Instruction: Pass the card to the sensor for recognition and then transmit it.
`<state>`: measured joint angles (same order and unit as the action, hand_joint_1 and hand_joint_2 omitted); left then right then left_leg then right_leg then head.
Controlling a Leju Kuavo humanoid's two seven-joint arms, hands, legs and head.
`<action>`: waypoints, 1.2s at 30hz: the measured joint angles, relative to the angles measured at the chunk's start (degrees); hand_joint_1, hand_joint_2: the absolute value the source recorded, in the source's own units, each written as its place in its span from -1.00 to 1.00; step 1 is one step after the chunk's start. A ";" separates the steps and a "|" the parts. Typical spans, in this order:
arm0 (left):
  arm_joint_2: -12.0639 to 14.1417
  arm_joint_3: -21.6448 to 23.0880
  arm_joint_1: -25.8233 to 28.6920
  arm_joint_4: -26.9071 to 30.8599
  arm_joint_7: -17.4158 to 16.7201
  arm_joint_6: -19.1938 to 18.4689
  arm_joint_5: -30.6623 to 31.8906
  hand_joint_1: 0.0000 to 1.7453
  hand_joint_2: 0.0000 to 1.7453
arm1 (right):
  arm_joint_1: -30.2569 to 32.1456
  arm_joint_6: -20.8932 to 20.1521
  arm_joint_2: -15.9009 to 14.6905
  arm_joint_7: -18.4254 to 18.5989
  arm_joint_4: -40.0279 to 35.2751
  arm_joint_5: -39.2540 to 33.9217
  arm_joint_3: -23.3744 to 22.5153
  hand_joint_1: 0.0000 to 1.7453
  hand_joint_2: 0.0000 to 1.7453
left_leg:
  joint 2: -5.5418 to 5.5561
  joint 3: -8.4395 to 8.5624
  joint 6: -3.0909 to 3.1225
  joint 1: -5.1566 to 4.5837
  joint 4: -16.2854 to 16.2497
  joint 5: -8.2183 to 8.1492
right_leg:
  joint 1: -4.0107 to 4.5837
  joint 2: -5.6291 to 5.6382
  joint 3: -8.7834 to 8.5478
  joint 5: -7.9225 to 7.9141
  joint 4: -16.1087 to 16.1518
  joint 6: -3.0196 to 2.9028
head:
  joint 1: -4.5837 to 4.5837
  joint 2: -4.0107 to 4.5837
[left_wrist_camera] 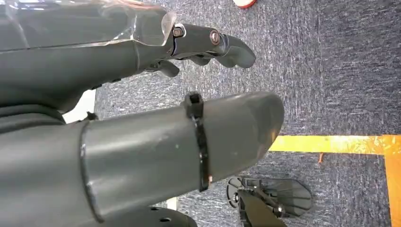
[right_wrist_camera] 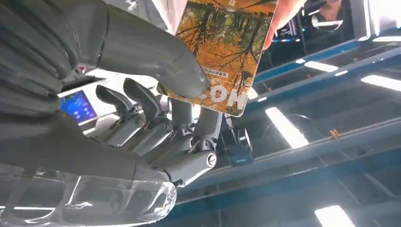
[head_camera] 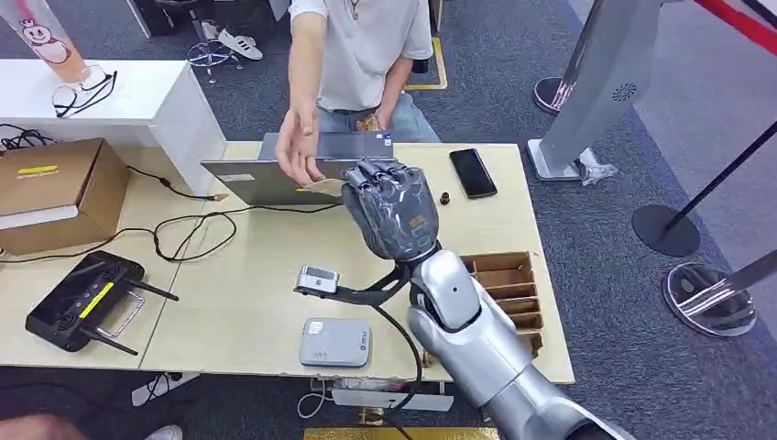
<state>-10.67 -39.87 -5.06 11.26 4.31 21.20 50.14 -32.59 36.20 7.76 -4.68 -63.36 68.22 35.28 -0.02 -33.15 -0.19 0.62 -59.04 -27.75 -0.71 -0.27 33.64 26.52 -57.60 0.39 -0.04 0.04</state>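
My right hand (head_camera: 392, 213) is raised over the middle of the table, palm turned away from the head camera. It pinches a card (right_wrist_camera: 222, 52) printed with an orange autumn-tree picture between its thumb (right_wrist_camera: 182, 78) and the fingers behind it. In the head view the card (head_camera: 322, 188) pokes out to the left of the hand. A person's hand (head_camera: 295, 147) holds the card's other end, their fingertip (right_wrist_camera: 283, 14) on its far edge. The grey-white card sensor (head_camera: 335, 342) lies flat near the table's front edge, below the hand. My left hand (left_wrist_camera: 142, 142) hangs over grey carpet, holding nothing.
A person sits behind the table at a grey laptop (head_camera: 266, 174). A black phone (head_camera: 473, 172) lies at the back right, a slotted wooden card rack (head_camera: 508, 289) beside my right forearm. A cardboard box (head_camera: 50, 192), black controller (head_camera: 82, 302) and cables sit left. Stanchion bases (head_camera: 666, 229) stand right.
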 joint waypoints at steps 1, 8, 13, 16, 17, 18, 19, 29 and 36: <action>0.02 0.02 -0.03 0.00 0.00 0.00 0.00 -1.00 -1.00 | -0.28 0.44 0.20 0.29 0.54 0.91 -0.02 1.00 1.00 | 0.00 0.00 0.00 0.00 0.00 0.00 | 0.00 0.00 0.00 0.00 0.00 0.00 | 0.00 0.00; 0.00 0.94 -0.20 0.00 -0.13 0.00 0.24 -1.00 -1.00 | -2.78 2.97 1.29 2.45 4.06 5.74 -0.04 1.00 1.00 | 0.00 0.01 0.00 0.00 0.00 0.00 | 0.00 0.01 0.00 0.00 0.00 0.00 | 0.00 0.00; 0.00 1.33 -0.21 0.00 -0.15 -0.02 0.39 -1.00 -1.00 | -3.59 3.28 2.45 2.32 5.27 10.07 -1.71 1.00 1.00 | 0.00 0.00 0.00 0.00 0.00 0.00 | 0.00 0.00 0.00 0.00 0.00 0.00 | 0.02 0.00; 0.00 1.35 -0.21 0.00 -0.20 -0.02 0.39 -1.00 -1.00 | -3.65 3.32 3.06 1.79 5.49 11.19 -2.84 1.00 1.00 | 0.00 0.00 0.00 0.00 0.00 0.00 | 0.00 0.01 0.00 0.00 0.00 0.00 | 0.00 0.00; 0.00 1.35 -0.21 0.00 -0.20 -0.02 0.39 -1.00 -1.00 | -3.68 3.32 3.19 1.77 5.55 11.58 -3.06 1.00 1.00 | 0.00 0.00 0.00 0.00 0.00 0.00 | 0.00 0.00 0.00 0.00 0.00 0.00 | 0.00 0.00; 0.00 1.36 -0.21 0.00 -0.18 -0.02 0.37 -1.00 -1.00 | -3.69 3.32 3.37 1.57 5.59 11.78 -3.30 1.00 1.00 | 0.00 0.00 0.00 0.00 0.00 0.00 | 0.00 0.00 0.00 0.00 0.00 0.00 | 0.00 0.00; 0.00 1.35 -0.21 0.00 -0.18 0.00 0.33 -1.00 -1.00 | -3.70 3.32 3.54 1.36 5.72 11.93 -3.47 1.00 1.00 | 0.00 0.00 0.00 0.00 0.00 0.00 | 0.00 0.01 0.00 0.00 0.00 0.00 | 0.00 0.00; 0.28 1.33 -1.54 0.00 -5.64 -0.28 -0.17 -1.00 -1.00 | -4.72 3.32 6.17 -2.01 10.58 12.08 -4.55 1.00 1.00 | 0.00 0.01 -0.01 0.02 0.00 0.01 | 0.00 0.01 0.00 -0.01 -0.01 -0.01 | 0.02 0.00; 0.57 1.36 -3.49 0.00 -6.89 -0.18 0.04 -1.00 -1.00 | -6.55 3.15 8.30 -1.99 15.80 9.96 -4.15 -1.00 1.00 | 0.00 0.01 -0.02 0.01 0.00 0.02 | 0.00 0.01 0.00 -0.01 -0.04 -0.01 | 0.00 0.00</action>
<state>-10.10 -38.51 -8.56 11.26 -2.58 21.03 50.18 -39.14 39.34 16.06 -6.67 -47.56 78.18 31.12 -0.02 -33.14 -0.21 0.63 -59.04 -27.73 -0.70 -0.26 33.64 26.51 -57.64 0.38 -0.04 0.04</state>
